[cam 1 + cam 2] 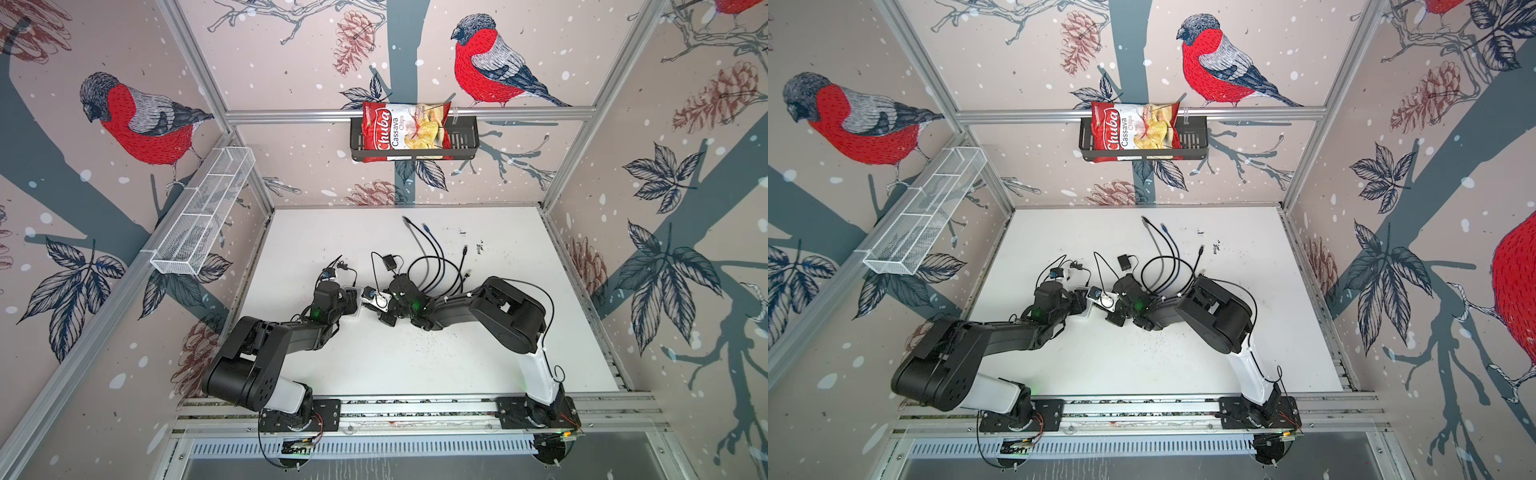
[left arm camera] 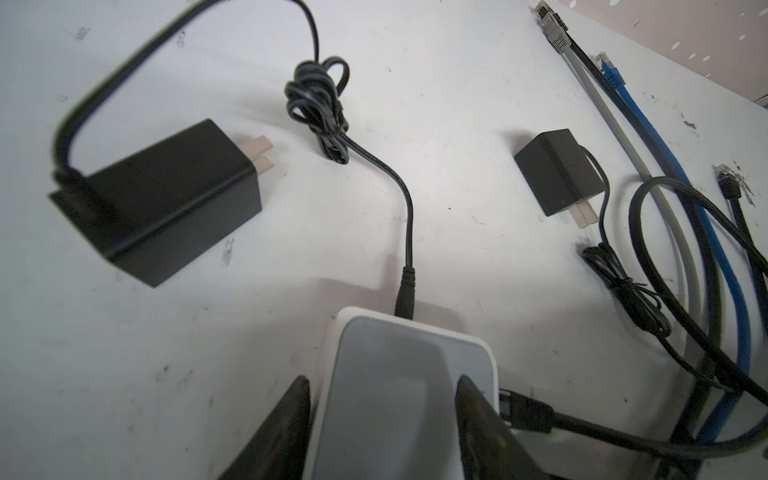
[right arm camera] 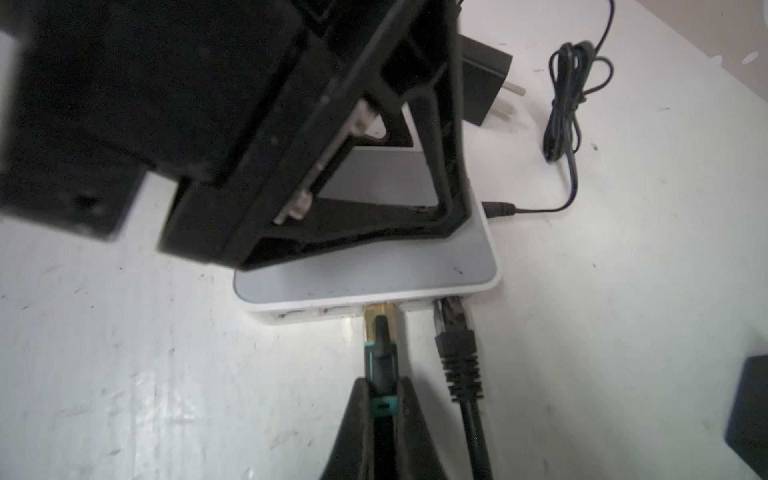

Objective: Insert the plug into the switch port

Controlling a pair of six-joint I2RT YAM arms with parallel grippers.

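Top views both give us the white desk (image 1: 374,365), with the two arms meeting near its middle. Left wrist view shows what lies beyond the work: two black power adapters, a larger one (image 2: 166,199) and a smaller one (image 2: 559,170), and a run of loose cables (image 2: 652,137).

Next in size is the switch (image 3: 374,266), a flat white box with a grey top, lying on the desk. The left gripper (image 2: 382,380) straddles it with one finger against each side and the jaws about half spread, so we read it as clamped on the box to brace it. A power lead (image 3: 498,208) is already in its side, and a black plug (image 3: 455,332) sits in the end port of the front row.

Smallest is the plug (image 3: 379,332) itself, gold-shelled with a teal-banded boot. The right gripper (image 3: 382,386) is closed tight on that boot. The gold nose is at the mouth of the port two along from the black plug, with most of the shell showing.

We judge the insertion step to be in hand — not finished. The next move calls for a straight push along the port's axis until the shell disappears, with the left arm resisting so the switch does not slide — then a release.
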